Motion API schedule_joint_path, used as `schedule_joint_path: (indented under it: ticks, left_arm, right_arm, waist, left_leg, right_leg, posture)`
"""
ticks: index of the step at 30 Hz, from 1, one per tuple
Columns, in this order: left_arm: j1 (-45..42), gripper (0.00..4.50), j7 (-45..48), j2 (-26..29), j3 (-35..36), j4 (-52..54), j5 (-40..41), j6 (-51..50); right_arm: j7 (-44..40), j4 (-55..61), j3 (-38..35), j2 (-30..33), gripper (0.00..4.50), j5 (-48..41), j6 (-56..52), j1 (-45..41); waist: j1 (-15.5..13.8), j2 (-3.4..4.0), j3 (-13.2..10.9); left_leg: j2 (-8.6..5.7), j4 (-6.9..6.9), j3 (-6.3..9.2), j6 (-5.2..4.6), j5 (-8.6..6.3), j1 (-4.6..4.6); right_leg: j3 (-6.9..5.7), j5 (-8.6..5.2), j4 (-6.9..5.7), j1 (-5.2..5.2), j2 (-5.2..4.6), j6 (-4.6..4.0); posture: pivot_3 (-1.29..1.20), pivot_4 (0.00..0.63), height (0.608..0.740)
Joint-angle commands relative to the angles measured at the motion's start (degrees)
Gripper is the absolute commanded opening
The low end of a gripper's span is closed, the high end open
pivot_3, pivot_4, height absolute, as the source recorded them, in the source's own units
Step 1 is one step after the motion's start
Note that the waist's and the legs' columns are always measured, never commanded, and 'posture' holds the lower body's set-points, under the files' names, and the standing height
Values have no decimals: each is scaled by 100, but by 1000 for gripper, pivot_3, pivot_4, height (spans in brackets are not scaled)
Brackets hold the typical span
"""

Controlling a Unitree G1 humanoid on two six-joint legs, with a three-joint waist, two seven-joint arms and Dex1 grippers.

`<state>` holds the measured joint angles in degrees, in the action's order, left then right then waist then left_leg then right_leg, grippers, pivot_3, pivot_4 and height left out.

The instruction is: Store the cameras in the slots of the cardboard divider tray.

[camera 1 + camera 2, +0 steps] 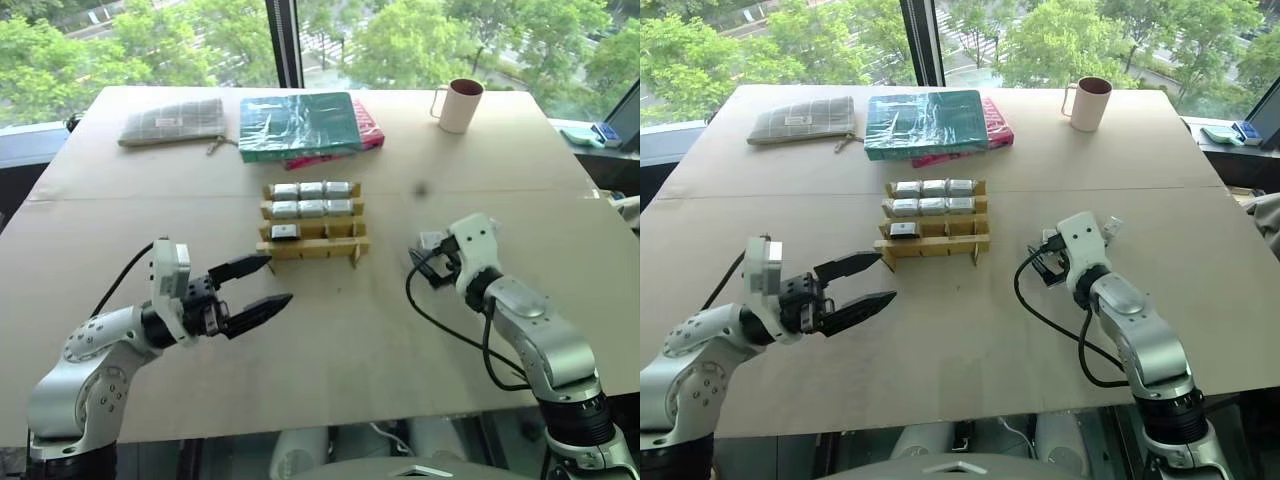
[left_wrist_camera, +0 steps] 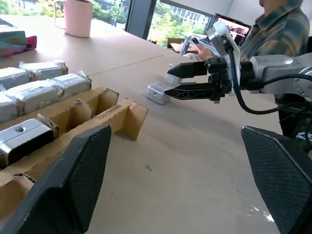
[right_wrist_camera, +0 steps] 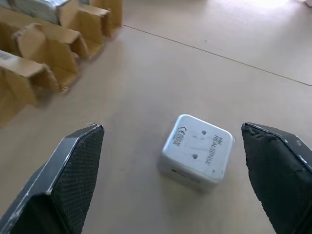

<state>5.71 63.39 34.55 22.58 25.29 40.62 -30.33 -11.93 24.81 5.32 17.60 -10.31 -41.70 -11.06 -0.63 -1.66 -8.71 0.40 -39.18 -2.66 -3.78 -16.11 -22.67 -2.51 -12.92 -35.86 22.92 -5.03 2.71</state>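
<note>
The right hand (image 3: 170, 170) is held with its two black fingers spread wide and nothing between them. A small boxy silver-grey camera (image 3: 196, 149) lies on the tan tabletop (image 1: 330, 340) between those fingers, untouched, its printed face turned upward.

For a sound grasp, the right hand should be lowered until both fingers flank the camera's flat sides, then closed squarely. As the camera sits slightly rotated relative to the fingers, a small wrist turn is advisable beforehand, so that a corner is not pinched and the body is not twisted out.

The tan cardboard divider tray (image 1: 312, 246) of crossed notched strips stands to the left of this camera, near the middle of the tabletop. Its two far rows are filled with wrapped silver cameras, and one camera sits in the left slot of the next row. The adjacent empty slot is judged the natural target; the camera should be carried above the strips and lowered straight in.

The left hand (image 1: 258, 284) is released and empty, hovering just near-left of the tray. It should be kept away from the tray's wall.
</note>
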Motion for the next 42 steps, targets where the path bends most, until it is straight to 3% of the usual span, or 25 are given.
schedule_joint_path:
  ticks: [1, 7, 11, 18, 32, 35, 36, 40, 41, 42]
  left_arm:
    - [17, 4409, -60, 74, -19, 159, 36, 250]
    - [-2, 4409, -73, 120, -174, 151, 33, 443]
    - [-100, 4409, 253, 346, -166, 13, 101, 638]
    - [-153, 4409, 483, 460, -235, 23, 293, 768]
    - [236, 4409, 99, 299, -345, 364, 236, 984]
    - [336, 4500, -12, 270, -319, 439, 251, 1020]
    - [366, 4500, -37, 266, -318, 464, 253, 1032]
    - [494, 4500, -139, 245, -296, 549, 267, 1076]
    - [515, 4500, -158, 245, -296, 563, 268, 1084]
    - [530, 4500, -173, 245, -295, 573, 271, 1090]
  right_arm:
    - [303, 205, -360, -72, 4500, 148, 79, -199]
    - [595, 378, -663, 67, 4500, 409, -422, -457]
    - [874, 441, -875, 241, 4500, 619, -1584, -882]
    - [523, -94, -1836, 47, 4500, -81, -3153, -1773]
    - [634, -1213, -2156, -16, 4500, -121, -3548, -2217]
    - [645, -1516, -2156, 10, 3740, -102, -3346, -2282]
    - [655, -1598, -2155, 13, 3057, -96, -3297, -2307]
    - [633, -1823, -2079, 50, 1318, -87, -3121, -2366]
    - [619, -1852, -2049, 75, 929, -85, -3090, -2367]
    - [606, -1866, -2020, 104, 823, -81, -3067, -2363]
  waist:
    - [-4, 2, -1]
    - [-2, 3, -1]
    - [0, 6, -1]
    - [0, 14, -1]
    - [10, 20, -1]
    - [13, 22, -2]
    - [16, 23, -2]
    - [27, 24, -2]
    - [26, 25, -2]
    - [25, 25, -2]
  left_leg:
    - [0, 0, -1, 0, 0, 0]
    - [-3, 2, -4, -2, 0, 0]
    - [-2, 6, -5, -1, 1, 0]
    - [-2, 9, -9, -3, 0, -3]
    - [-5, 22, -8, -5, 0, -7]
    - [-5, 22, -9, -5, 0, -7]
    - [-5, 21, -9, -5, 0, -7]
    - [-5, 22, -8, -6, 0, -7]
    - [-5, 23, -8, -5, 0, -7]
    - [-5, 24, -8, -5, 0, -7]
  right_leg:
    - [0, 0, 0, 0, 2, 0]
    - [2, 0, 2, 1, 6, 1]
    - [2, 0, 2, 2, 8, 1]
    - [4, 8, 6, 1, 9, 14]
    - [6, 13, 11, 5, 10, 23]
    - [7, 13, 11, 4, 10, 23]
    - [7, 13, 12, 5, 10, 23]
    - [8, 13, 12, 5, 11, 23]
    - [8, 13, 12, 5, 10, 23]
    - [8, 13, 13, 5, 10, 23]
  posture:
    - [0, 150, 740]
    - [0, 150, 740]
    - [0, 150, 740]
    - [0, 150, 740]
    - [0, 150, 740]
    - [0, 150, 740]
    - [0, 150, 740]
    - [0, 150, 740]
    - [0, 150, 740]
    - [0, 150, 740]
